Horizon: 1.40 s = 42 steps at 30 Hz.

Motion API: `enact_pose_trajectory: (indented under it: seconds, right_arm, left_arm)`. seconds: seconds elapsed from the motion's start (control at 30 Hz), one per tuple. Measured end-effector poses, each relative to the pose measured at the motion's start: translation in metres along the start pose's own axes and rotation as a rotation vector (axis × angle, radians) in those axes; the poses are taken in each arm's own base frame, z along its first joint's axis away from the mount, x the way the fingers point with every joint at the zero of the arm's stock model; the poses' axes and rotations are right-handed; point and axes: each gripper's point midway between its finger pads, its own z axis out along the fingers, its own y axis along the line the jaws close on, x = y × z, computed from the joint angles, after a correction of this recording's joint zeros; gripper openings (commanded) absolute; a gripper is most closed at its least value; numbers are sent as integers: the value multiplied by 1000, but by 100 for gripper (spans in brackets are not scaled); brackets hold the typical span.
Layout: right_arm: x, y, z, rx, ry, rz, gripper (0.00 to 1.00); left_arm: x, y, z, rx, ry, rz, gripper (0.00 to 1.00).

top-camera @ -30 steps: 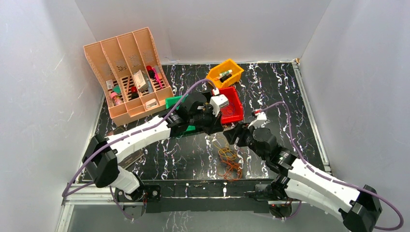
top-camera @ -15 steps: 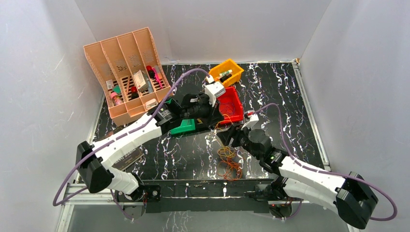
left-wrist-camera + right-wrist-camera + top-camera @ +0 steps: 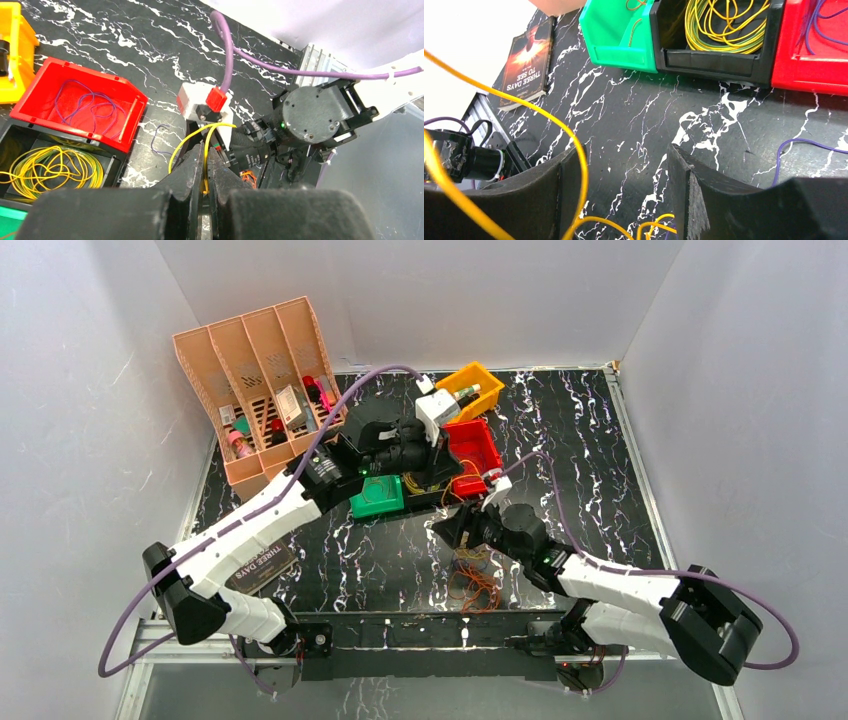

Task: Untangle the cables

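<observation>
My left gripper (image 3: 205, 167) is shut on a yellow cable (image 3: 186, 142) that loops up from its fingertips. In the top view the left gripper (image 3: 432, 472) hangs over the black bin (image 3: 437, 498). My right gripper (image 3: 624, 185) is open; a yellow cable (image 3: 574, 145) runs across its left finger (image 3: 566, 187) without being gripped. In the top view the right gripper (image 3: 450, 530) sits just behind the tangle of orange and yellow cables (image 3: 472, 578) on the table. The black bin (image 3: 719, 57) holds coiled yellow cables (image 3: 724, 25).
A green bin (image 3: 377, 496), a red bin (image 3: 470, 452) with a purple cable, and a yellow bin (image 3: 467, 390) stand mid-table. A peach file organizer (image 3: 265, 390) stands back left. A book (image 3: 257, 565) lies front left. A loose purple cable (image 3: 804, 145) lies on the table.
My left arm has moved up, drawing the yellow cable with it. My right gripper has moved left, behind the tangle.
</observation>
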Motion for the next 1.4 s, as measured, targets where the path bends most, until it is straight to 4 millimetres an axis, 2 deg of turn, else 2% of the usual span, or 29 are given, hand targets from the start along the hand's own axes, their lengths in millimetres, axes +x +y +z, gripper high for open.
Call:
enact_pose_trajectory:
  seconds: [0.1, 0.17, 0.33, 0.47, 0.77, 1.03, 1.2, 1.4]
  right_arm:
    - [5, -1, 2, -4, 15, 3, 66]
    - [11, -4, 1, 3, 26, 9, 66]
    - [28, -15, -4, 31, 59, 32, 59]
    - [39, -25, -9, 64, 84, 54, 52]
    - [58, -46, -25, 149, 114, 81, 44]
    - [68, -70, -44, 259, 122, 98, 41]
    - [81, -84, -54, 322, 147, 107, 41]
    - [81, -87, -58, 338, 145, 108, 42]
  left_arm:
    - [-11, -1, -6, -13, -11, 10, 0]
    - [-26, 0, -12, -31, -32, 26, 0]
    - [-81, 6, -37, -139, -141, 76, 0]
    - [-112, 14, -55, -226, -213, 103, 0]
    - [-140, 34, -78, -383, -260, 138, 0]
    - [-153, 54, -89, -515, -253, 179, 0]
    - [-171, 58, -103, -571, -285, 209, 0]
    - [-179, 61, -111, -604, -299, 232, 0]
